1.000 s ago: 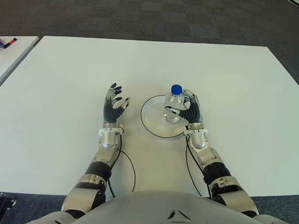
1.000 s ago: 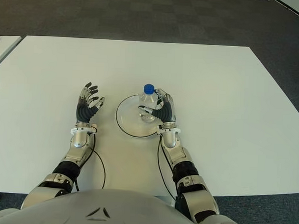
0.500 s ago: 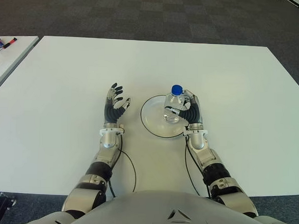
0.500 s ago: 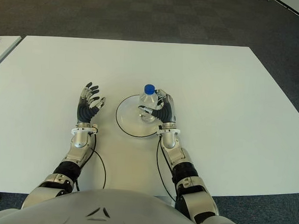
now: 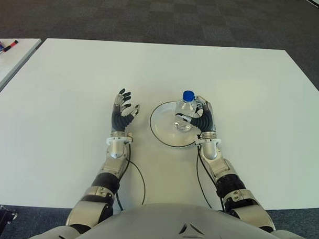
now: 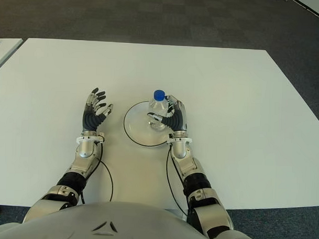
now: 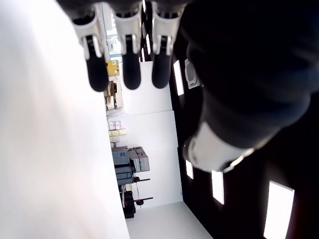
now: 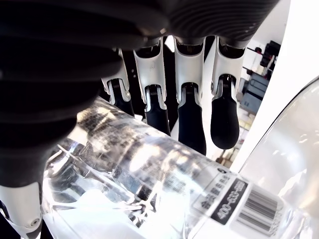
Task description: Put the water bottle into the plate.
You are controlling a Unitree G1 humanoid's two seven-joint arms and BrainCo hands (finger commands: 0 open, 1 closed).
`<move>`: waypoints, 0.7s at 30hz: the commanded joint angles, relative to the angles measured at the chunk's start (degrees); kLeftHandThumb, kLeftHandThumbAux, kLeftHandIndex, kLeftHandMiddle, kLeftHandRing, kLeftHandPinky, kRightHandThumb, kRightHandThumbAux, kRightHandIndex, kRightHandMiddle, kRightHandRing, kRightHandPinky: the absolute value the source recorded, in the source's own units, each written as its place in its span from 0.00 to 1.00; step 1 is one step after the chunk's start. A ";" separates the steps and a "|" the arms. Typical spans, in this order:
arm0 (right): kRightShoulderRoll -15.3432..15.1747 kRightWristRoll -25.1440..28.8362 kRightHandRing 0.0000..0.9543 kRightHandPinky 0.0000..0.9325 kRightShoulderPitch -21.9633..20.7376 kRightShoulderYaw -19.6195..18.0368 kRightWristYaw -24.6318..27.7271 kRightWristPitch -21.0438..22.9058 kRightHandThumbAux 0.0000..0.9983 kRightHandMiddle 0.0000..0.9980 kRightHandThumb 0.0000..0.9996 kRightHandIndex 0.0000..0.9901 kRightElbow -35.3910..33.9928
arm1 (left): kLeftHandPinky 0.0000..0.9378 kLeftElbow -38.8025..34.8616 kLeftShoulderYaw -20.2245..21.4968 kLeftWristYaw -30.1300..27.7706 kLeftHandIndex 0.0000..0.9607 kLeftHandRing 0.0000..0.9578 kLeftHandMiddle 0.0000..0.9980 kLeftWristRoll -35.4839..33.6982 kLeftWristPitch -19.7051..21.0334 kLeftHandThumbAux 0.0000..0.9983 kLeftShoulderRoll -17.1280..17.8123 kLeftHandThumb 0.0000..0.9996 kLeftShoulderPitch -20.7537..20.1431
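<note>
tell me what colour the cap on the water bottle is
Blue. The cap tops the clear water bottle standing in the plate; the left eye view shows it best.

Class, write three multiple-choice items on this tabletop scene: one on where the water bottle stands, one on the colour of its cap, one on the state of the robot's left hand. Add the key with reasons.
1. Where does the water bottle stand?
A. On the plate
B. On the bare table, left of the plate
C. On the floor

2. What colour is its cap?
A. Red
B. Blue
C. White

3. What is the left hand doing?
A. Gripping the bottle
B. Holding the plate
C. Open, holding nothing

Key: 1 A, the water bottle stands upright inside the plate with the right hand around it. 2 B, the cap is blue. 3 C, the left hand shows left of the plate, fingers spread.
</note>
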 commanded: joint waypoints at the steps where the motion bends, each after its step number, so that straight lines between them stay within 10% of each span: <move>1: -0.14 1.30 0.64 0.65 -0.18 0.07 1.85 0.78 0.68 0.54 0.84 0.39 0.60 | 0.26 -0.36 -0.36 -0.59 0.11 0.21 0.19 0.39 1.29 0.84 -0.09 0.32 0.96; 21: -0.76 1.82 0.62 0.64 -1.83 0.01 1.59 -2.80 0.68 0.53 0.84 0.39 3.84 | 0.28 -1.16 -0.40 -0.22 0.12 0.21 0.19 0.75 1.72 0.84 -0.08 0.32 1.27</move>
